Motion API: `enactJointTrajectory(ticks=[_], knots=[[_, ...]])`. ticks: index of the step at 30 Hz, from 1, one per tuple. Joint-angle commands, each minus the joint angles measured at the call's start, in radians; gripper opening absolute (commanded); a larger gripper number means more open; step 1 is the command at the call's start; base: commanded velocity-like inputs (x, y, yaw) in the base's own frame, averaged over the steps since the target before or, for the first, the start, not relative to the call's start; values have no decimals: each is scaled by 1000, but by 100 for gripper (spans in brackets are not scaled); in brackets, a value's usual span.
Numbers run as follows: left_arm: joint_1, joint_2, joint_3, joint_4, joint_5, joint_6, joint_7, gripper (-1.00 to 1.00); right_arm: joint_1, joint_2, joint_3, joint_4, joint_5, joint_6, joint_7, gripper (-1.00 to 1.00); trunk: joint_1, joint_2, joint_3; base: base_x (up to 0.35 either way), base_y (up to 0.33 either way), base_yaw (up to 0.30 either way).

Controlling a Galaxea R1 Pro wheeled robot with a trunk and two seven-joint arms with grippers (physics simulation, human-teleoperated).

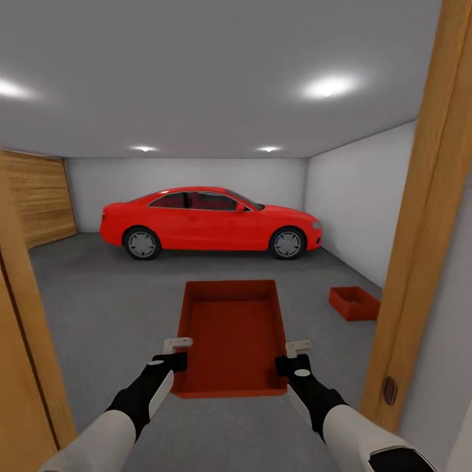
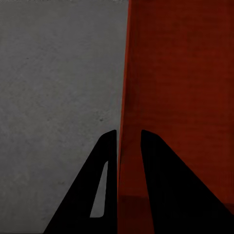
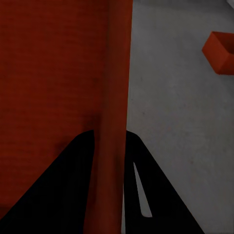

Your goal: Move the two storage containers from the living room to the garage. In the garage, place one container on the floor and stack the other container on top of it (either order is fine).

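I hold a red-orange open-top storage container [image 1: 231, 337] in front of me above the grey garage floor [image 1: 111, 308]. My left gripper [image 1: 176, 359] is shut on its left wall [image 2: 123, 97], one finger inside and one outside. On the opposite side my right gripper [image 1: 288, 362] is shut on the right wall [image 3: 114, 97]. The other storage container [image 1: 354, 302] sits on the floor at the right, near the white wall; it also appears in the right wrist view as the other container [image 3: 220, 51].
I stand in a doorway with wooden frame posts at the left [image 1: 23, 341] and right [image 1: 419, 216]. A red car [image 1: 210, 223] is parked across the back of the garage. A wooden garage door [image 1: 39, 203] lines the left wall.
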Motion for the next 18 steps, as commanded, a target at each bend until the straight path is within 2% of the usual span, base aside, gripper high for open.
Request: enactJointTrajectory(ticks=[1,10,14,18], knots=[[-1,2,19,-41,-17,-9,16,-100,0,-2,-12,3,3,1,-15,-100,1,-1,-1,321,0,0],[-1,2,18,-44,-16,-9,16,-100,0,-2,-12,3,2,2,-15,-100,1,-1,-1,320,0,11],[-1,2,18,-45,-16,-9,16,-100,0,-5,-12,3,2,2,-15,-100,1,-1,-1,249,0,189],[-1,2,18,-45,-16,-9,16,-100,0,-5,-12,3,3,1,-15,-100,1,-1,-1,69,0,225]])
